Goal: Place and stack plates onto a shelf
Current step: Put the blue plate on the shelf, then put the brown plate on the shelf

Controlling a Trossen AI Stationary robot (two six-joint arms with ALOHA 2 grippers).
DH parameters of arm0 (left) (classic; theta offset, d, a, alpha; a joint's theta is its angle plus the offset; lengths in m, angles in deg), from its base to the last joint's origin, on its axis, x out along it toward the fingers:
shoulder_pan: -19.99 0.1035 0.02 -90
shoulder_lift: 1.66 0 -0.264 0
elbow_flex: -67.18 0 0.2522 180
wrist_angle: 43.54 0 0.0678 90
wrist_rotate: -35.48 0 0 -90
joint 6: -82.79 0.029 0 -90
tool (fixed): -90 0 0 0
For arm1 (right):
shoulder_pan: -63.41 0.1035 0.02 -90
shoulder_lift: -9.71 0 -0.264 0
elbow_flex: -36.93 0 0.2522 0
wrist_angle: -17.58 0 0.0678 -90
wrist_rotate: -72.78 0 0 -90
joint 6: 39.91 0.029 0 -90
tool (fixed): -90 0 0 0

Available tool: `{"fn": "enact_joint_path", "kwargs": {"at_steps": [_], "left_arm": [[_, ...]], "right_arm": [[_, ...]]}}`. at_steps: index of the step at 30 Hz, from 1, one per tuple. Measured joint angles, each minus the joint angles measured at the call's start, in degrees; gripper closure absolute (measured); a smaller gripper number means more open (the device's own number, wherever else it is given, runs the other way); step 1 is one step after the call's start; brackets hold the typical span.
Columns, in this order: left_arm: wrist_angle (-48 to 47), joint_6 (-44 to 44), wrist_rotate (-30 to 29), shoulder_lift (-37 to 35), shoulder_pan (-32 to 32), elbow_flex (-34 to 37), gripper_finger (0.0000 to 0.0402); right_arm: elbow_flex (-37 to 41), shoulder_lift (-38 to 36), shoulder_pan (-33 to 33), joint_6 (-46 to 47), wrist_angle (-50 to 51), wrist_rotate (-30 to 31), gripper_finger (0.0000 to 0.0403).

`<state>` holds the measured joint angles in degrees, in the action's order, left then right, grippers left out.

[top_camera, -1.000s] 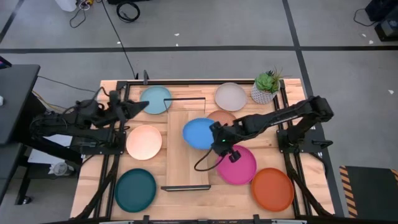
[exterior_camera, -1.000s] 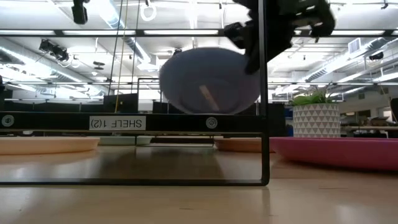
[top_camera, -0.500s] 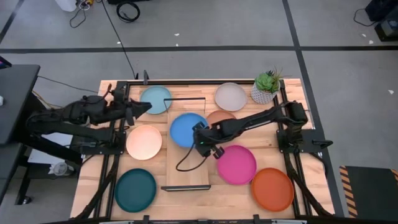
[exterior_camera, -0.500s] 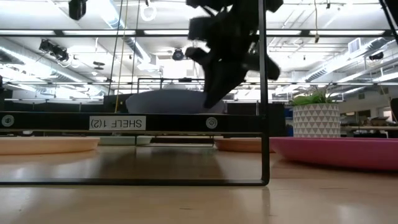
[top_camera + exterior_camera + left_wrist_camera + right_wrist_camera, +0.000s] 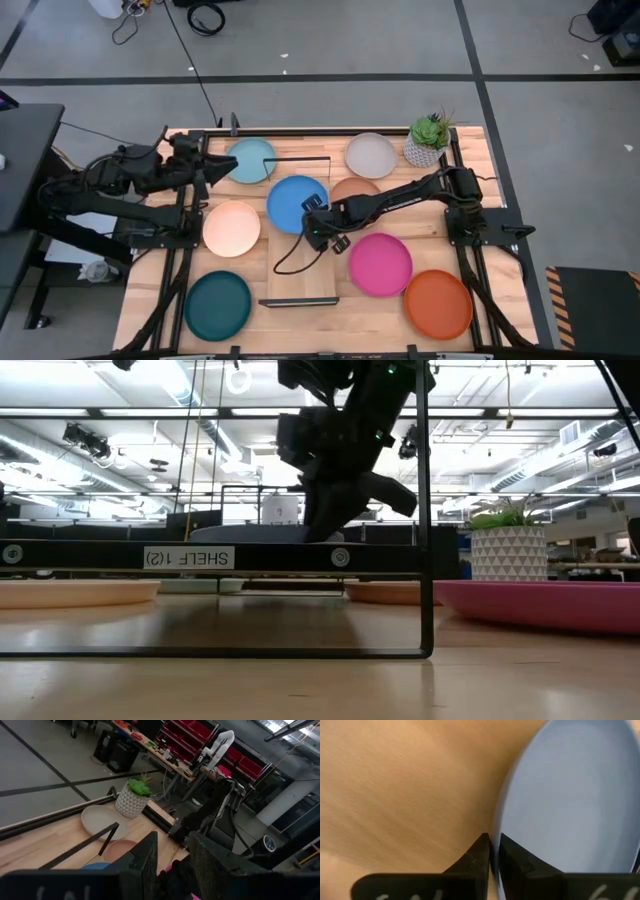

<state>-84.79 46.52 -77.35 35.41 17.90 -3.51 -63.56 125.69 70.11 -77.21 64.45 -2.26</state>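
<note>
High view: right gripper point(image 5: 312, 222) astride near rim of blue plate point(image 5: 296, 203), fingers narrowly parted, pinch loosening; plate flat on shelf point(image 5: 300, 270) far end; left gripper point(image 5: 215, 172) parted, empty, farther off.

Right claw point(image 5: 312, 222) reaches low toward table centre, fingers narrowly parted; left claw point(image 5: 215, 172) hovers open at its side.
</note>
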Motion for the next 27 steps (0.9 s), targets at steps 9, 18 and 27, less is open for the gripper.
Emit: {"fn": "enact_joint_path", "kwargs": {"at_steps": [9, 18, 27], "left_arm": [[-0.5, 0.0, 1.5, 0.0, 0.0, 0.0, 0.0281], [-1.7, 1.6, 2.1, 0.0, 0.0, 0.0, 0.0281], [-1.8, 8.3, 1.5, 0.0, 0.0, 0.0, 0.0281]], "right_arm": [[-0.5, -0.2, 0.5, 0.2, 0.1, 0.2, 0.0305], [-7.6, -2.1, 1.7, 9.6, 12.7, 0.4, 0.03], [-9.5, -7.7, 0.1, 37.2, 29.8, -2.0, 0.0302]]}}
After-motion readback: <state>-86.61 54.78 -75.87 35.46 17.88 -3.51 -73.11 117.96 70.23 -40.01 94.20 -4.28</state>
